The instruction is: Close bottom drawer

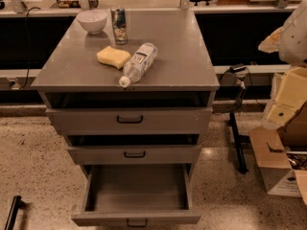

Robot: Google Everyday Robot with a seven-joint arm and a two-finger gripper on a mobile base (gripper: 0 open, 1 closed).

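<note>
The grey metal cabinet [72,75] stands in the middle of the camera view with three stacked drawers. The bottom drawer [96,218] is pulled far out toward me. Its inside is empty and its small black handle [136,223] sits at the lower frame edge. The middle drawer [96,155] and the top drawer [86,120] each stand slightly out. My gripper is partly in view. Its open cream-white fingers show at the right edge, well apart from the drawers.
On the cabinet top lie a white bowl [92,20], a can [119,25], a yellow sponge [113,57] and a water bottle [139,63] on its side. A black stand leg [237,138] and a cardboard box [273,162] are to the right. A black bar [12,212] lies at the bottom left.
</note>
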